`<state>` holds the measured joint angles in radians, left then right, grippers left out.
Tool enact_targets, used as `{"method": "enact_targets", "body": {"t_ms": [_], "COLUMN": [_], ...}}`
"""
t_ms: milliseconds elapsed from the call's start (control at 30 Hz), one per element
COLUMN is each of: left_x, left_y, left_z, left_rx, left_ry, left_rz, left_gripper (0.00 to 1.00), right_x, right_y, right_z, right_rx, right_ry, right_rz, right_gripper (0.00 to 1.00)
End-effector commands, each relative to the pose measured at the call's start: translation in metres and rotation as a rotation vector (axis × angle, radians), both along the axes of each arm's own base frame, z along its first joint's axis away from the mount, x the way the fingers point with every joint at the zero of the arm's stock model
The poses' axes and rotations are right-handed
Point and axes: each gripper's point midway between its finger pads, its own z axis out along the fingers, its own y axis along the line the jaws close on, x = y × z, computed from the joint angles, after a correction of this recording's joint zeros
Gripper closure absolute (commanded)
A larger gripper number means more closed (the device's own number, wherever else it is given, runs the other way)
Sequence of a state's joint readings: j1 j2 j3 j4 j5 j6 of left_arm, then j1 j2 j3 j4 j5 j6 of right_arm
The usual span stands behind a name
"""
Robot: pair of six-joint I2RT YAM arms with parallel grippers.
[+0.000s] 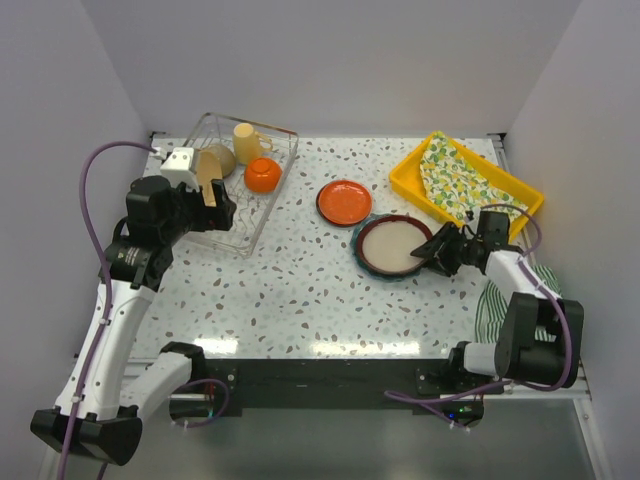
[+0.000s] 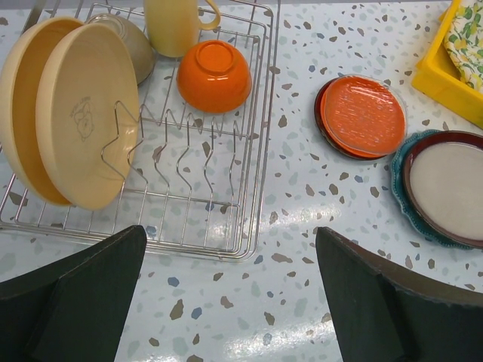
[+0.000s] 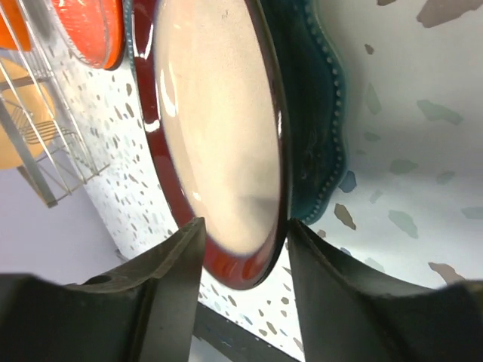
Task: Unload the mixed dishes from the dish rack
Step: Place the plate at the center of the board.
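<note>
the speckled worktop [image 1: 300,290] carries everything. at its far left sits the dish rack [image 1: 284,170], a silvery wire basket with some dishes in it. at the far right a yellow tray [image 1: 410,181] holds a lemon-print cloth [image 1: 455,180]. between the two, out of the rack, a teal plate [image 2: 400,192] lies flat on the worktop with a dark brown plate [image 1: 392,245], cream-faced, resting on top of it. two tan-yellow plates [image 2: 83,121] stand on edge in the rack's left part, one just in front of the other. an orange plate [image 1: 344,202] lies flat on a dark plate on the worktop, near the stacked pair and toward the rack. inside the rack an orange bowl [image 2: 214,74] sits upside down on the wires, a dull pale bowl [image 2: 134,45] lies tipped behind the standing plates, and a cream mug [image 2: 175,23] stands upright at the far side. the left fingers [image 2: 98,279] are spread wide and hold nothing, above the worktop beside the rack's edge. the right fingers [image 3: 177,279] are spread to either side of the brown plate's rim; i cannot tell whether either touches it.
</note>
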<state>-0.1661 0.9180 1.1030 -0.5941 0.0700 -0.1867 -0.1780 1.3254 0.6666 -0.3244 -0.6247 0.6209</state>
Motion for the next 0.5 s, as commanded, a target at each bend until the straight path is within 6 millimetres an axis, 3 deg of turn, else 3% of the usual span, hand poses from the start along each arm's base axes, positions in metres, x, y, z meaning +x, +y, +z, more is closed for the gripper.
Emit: {"method": "enact_targets", "body": {"t_ms": [0, 467], "left_x": [0.001, 0.003], "left_y": [-0.002, -0.006], "left_z": [0.010, 0.007], "left_rx": [0.005, -0.009], "left_ry": [-0.039, -0.033], "left_rz": [-0.014, -0.032], "left_gripper": [0.00, 0.00], "right_x": [0.002, -0.006], "right_y": [-0.006, -0.004], "right_z": [0.020, 0.017], "right_rx": [-0.070, -0.244], "right_ry": [-0.046, -0.030], "right_rz": [0.039, 0.139], "right_gripper": [0.44, 0.33]}}
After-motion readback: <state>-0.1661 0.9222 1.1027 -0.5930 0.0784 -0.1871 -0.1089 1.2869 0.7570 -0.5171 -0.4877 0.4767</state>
